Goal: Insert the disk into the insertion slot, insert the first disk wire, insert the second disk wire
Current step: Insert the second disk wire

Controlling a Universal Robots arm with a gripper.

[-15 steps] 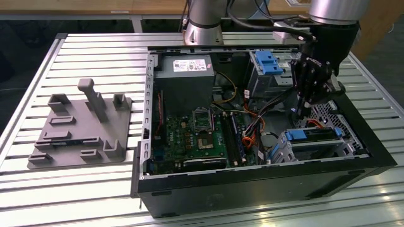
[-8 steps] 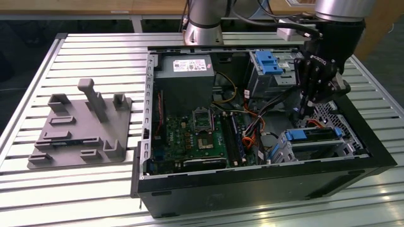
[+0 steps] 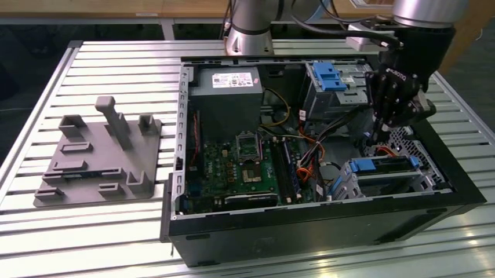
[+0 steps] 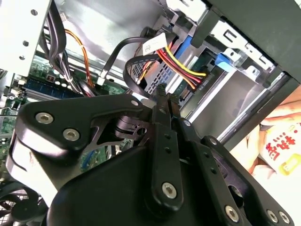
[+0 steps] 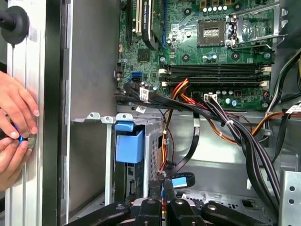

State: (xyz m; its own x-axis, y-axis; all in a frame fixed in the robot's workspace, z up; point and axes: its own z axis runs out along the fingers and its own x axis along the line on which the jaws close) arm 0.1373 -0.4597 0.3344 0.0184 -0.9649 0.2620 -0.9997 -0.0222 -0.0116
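As I read it: disk seated, wiring stage.
Disk: silver-grey hard drive in blue plastic carrier (image 3: 384,166) sits inside the perforated grey sheet-metal cage (image 3: 418,152), near right corner of the case.
Gripper: black fingers (image 4: 162,96) pinched together on a dark cable end, I think.
Risk: red-yellow wire bundle (image 4: 176,63) snagging; a person's hands (image 5: 14,125) rest near the case.

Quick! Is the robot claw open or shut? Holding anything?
Gripper: shut; most likely pinching a dark cable end.
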